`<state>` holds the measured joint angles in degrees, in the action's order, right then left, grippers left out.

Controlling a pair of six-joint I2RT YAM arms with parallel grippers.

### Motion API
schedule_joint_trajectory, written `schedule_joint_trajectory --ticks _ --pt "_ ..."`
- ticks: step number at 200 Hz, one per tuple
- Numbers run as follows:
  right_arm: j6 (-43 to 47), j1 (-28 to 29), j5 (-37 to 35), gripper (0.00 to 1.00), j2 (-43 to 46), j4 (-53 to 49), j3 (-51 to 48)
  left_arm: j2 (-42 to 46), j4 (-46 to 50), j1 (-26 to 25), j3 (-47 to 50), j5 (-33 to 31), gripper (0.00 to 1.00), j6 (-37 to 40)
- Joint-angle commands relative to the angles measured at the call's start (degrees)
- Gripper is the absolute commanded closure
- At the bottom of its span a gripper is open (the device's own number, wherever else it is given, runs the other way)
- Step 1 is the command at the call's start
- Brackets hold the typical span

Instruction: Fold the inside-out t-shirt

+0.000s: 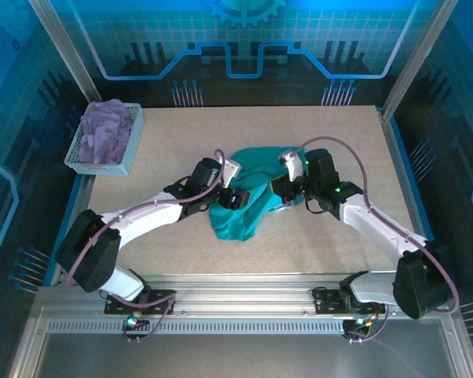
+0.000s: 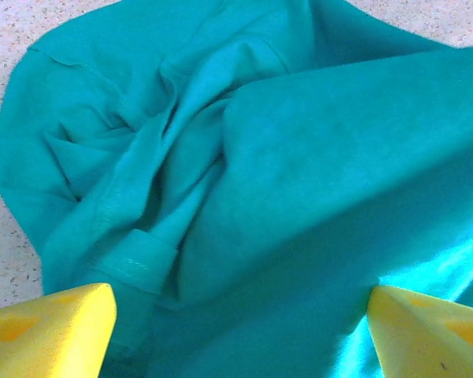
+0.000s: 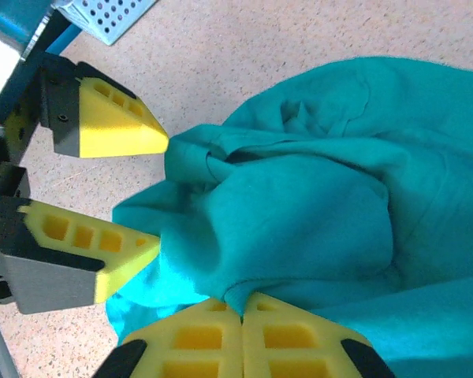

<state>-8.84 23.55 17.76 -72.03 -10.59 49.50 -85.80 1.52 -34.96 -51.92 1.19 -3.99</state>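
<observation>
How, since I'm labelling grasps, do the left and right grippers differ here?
The left gripper has its jaws wide open; the right gripper has them shut. The left gripper holds nothing, with a bunched edge of the teal t-shirt sitting in its gap; the right gripper pinches a fold of that shirt. Both have yellow fingers and meet at the same side of the shirt.

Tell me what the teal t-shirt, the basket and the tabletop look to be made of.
T-shirt: soft knit cloth, likely cotton jersey, matte; it creases softly and shows stitched hems. Basket: looks like hard white plastic or coated metal, its walls punched with small holes. Tabletop: speckled beige, matte, stone-look laminate perhaps; cannot tell for sure.
</observation>
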Motion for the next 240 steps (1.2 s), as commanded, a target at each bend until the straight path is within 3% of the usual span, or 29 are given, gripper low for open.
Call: schedule_joint_trajectory --ticks 1,19,54,70,97,111,168,194,228,240 --pt "-1.08 -0.7 -1.92 0.92 4.59 -1.39 -0.28 0.59 1.57 -0.54 -1.44 -2.77 0.12 -1.61" --pt "-3.07 -0.66 -4.61 1.0 5.65 -3.54 0.6 1.51 1.34 -0.48 -1.09 -2.94 0.1 -4.0" --pt "-6.61 -0.53 -3.28 1.0 7.52 -0.74 0.29 4.1 -0.91 -0.52 0.96 -2.1 0.07 -6.41" --pt "-9.4 -0.54 -2.27 1.0 6.87 -0.09 0.58 5.8 -3.71 -0.54 2.54 1.52 0.01 -7.3" --pt "-8.1 -0.52 0.87 1.0 3.58 -6.2 6.04 6.38 -3.39 -0.47 2.29 10.82 0.01 -9.35" --pt "-7.89 -0.63 3.89 1.0 2.95 -4.21 5.33 5.87 -4.51 -1.04 3.18 14.04 0.02 -9.49" --pt "-7.66 1.75 -0.61 1.0 0.75 -5.67 7.66 2.12 -3.88 -7.33 2.85 5.26 0.12 -2.2" --pt "-7.7 1.71 -1.73 1.0 0.75 -6.44 8.36 -0.79 -3.51 -8.9 1.29 0.59 0.28 0.2" --pt "-6.32 1.75 -1.35 1.0 0.64 -7.89 8.69 -4.19 -5.08 -8.91 -1.15 -0.06 0.62 0.42" --pt "-5.1 1.76 -2.58 1.0 0.84 -9.32 9.02 -4.39 -4.8 -8.69 -2.05 0.7 0.79 0.07"
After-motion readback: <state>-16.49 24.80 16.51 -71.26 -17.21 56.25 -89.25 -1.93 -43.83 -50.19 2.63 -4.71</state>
